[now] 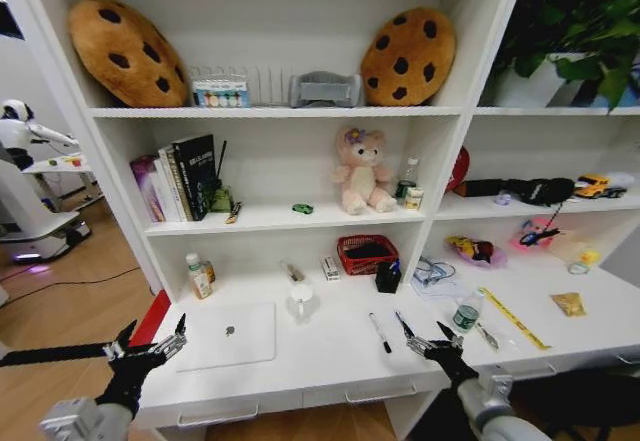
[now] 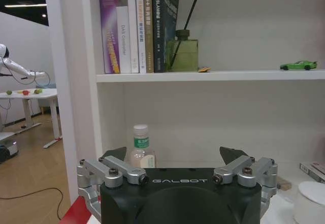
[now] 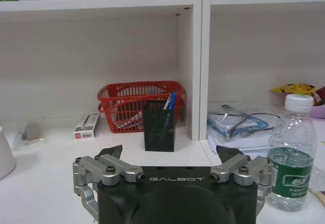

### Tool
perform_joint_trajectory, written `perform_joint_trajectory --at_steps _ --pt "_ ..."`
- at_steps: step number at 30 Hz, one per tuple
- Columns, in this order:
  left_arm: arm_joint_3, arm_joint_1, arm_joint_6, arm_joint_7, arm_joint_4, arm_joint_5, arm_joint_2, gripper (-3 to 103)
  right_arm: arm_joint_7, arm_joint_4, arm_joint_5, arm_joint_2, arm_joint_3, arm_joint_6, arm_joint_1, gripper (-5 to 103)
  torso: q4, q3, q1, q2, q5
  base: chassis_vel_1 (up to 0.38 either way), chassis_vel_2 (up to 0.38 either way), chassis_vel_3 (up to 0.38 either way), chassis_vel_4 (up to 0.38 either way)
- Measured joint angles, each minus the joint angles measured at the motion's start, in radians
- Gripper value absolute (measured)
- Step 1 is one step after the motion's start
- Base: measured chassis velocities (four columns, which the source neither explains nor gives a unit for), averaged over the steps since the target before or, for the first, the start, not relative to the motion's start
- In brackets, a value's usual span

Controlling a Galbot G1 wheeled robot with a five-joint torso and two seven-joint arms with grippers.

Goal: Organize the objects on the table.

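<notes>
Both grippers share one build. The left gripper (image 2: 175, 159) has a black body lettered GALBOT in white below the jaws, silver linkage bars with dark screws on either side, and black fingertips; the right gripper (image 3: 169, 156) matches it.

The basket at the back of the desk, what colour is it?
Red. The mesh basket shows best in the right wrist view, beside a black pen holder.

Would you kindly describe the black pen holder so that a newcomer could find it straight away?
Start at the long white desk under the shelves and find the red basket near its back, below the pink bear. The pen holder stands just beside that basket, by the upright shelf panel. It is the small black mesh cup with blue pens sticking out.
</notes>
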Motion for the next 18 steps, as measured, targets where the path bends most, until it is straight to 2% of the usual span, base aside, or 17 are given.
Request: perform_joint_trajectory --at_steps 3,6,8,11,12,18 --pt "0.000 0.000 0.000 0.000 0.000 0.000 0.000 100 -0.001 -0.007 -0.002 0.000 -0.013 0.014 0.006 100 0.0004 0.000 0.000 0.000 0.0015 -0.166 -0.188 0.188 0.151" --pt "0.000 0.000 0.000 0.000 0.000 0.000 0.000 100 -0.001 -0.011 -0.004 -0.011 -0.039 0.012 0.014 100 0.0003 0.000 0.000 0.000 0.0015 -0.046 -0.126 0.089 0.037" --pt "0.000 0.000 0.000 0.000 0.000 0.000 0.000 100 0.016 0.006 0.019 -0.070 -0.115 -0.036 0.054 100 0.0000 0.000 0.000 0.000 0.0009 0.000 0.000 0.000 0.000" --pt "0.000 0.000 0.000 0.000 0.000 0.000 0.000 100 0.023 0.002 0.028 -0.103 -0.156 -0.052 0.094 100 0.0003 0.000 0.000 0.000 -0.0002 0.000 0.000 0.000 0.000" --pt "0.000 0.000 0.000 0.000 0.000 0.000 0.000 100 0.047 -0.016 0.037 -0.129 -0.206 -0.060 0.149 100 0.0003 0.000 0.000 0.000 0.0004 0.053 0.075 -0.042 -0.059" --pt "0.000 0.000 0.000 0.000 0.000 0.000 0.000 100 0.117 -0.080 0.108 -0.137 -0.307 -0.119 0.279 100 0.0005 0.000 0.000 0.000 0.0008 0.027 0.025 -0.016 -0.021"
